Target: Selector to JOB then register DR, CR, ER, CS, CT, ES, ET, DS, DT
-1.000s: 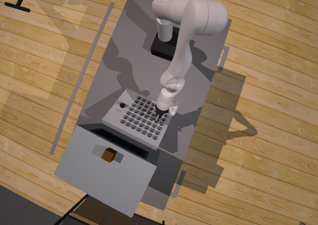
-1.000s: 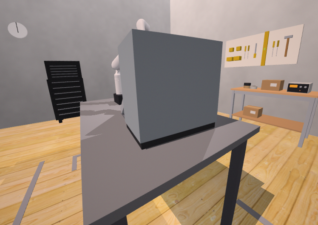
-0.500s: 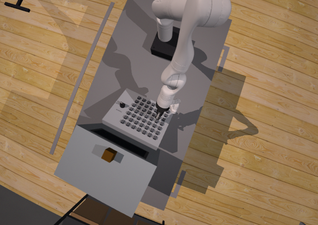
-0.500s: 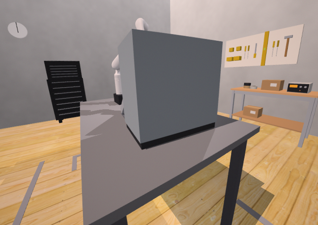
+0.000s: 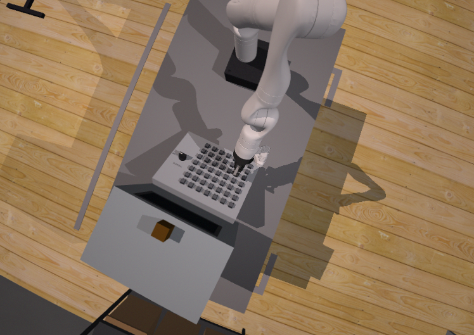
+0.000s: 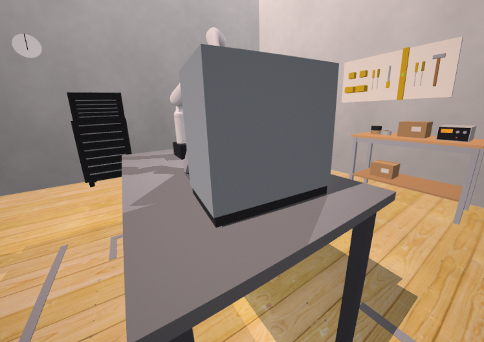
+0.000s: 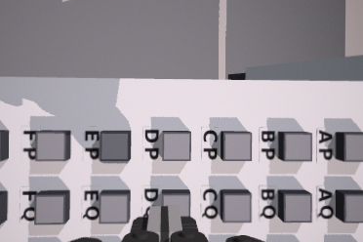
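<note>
The key panel point(image 5: 165, 173) point(image 7: 273, 100) is a pale sloped box with rows of grey square keys. The black selector knob point(image 5: 182, 156) is at its left; its setting is too small to read. My gripper point(image 5: 236, 173) point(image 7: 164, 226) is shut and empty, over the keys at the panel's right part. In the wrist view its tips overlap the DQ key point(image 7: 176, 199) and partly cover its label; contact cannot be told. The DP key point(image 7: 176, 145), the EQ key point(image 7: 114, 208) and the CQ key point(image 7: 236, 207) are around it. No key shows lit. The DR, CR and ER keys are not in the wrist view.
A large grey cabinet point(image 5: 153, 270) point(image 6: 270, 127) stands beyond the panel and hides it in the exterior view. An orange-brown block point(image 5: 162, 230) shows at the cabinet. The black robot base point(image 5: 241, 73) stands at the other end of the grey table point(image 5: 214, 97) point(image 6: 164, 252).
</note>
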Available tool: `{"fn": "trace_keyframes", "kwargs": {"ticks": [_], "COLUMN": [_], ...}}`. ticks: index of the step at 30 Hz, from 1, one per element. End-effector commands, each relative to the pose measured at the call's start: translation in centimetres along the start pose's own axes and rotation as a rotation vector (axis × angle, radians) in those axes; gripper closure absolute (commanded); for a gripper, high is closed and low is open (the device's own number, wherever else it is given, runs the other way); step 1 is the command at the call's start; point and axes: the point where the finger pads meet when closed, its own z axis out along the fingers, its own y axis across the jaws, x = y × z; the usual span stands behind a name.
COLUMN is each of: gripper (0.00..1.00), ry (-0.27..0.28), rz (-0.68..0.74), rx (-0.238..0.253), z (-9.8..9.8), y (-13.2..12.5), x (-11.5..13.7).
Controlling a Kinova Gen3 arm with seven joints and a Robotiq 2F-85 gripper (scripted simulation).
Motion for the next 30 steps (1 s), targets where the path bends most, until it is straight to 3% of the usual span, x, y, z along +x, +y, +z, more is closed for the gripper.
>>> {"fn": "trace_keyframes", "kwargs": {"ticks": [1,8,30], "gripper": [0.90,0.90,0.90], "ry": [0.001,0.001,0.001], "rz": [0.001,0.001,0.001], "rx": [-0.001,-0.001,-0.001], "z": [0.0,0.0,1.7], "y": [-1.5,-6.0,-6.1], "x": [0.0,0.0,0.0]}}
